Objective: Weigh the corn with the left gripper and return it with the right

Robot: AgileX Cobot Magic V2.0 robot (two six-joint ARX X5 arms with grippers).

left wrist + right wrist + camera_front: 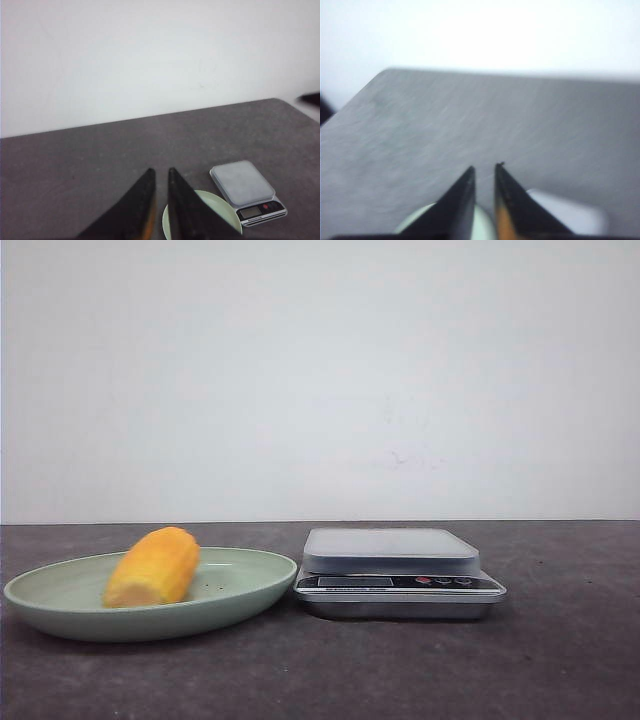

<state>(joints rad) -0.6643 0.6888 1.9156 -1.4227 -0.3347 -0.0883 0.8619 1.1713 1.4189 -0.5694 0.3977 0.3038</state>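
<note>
One corn (153, 567), one plate (60, 605), one scale (395, 570).
</note>
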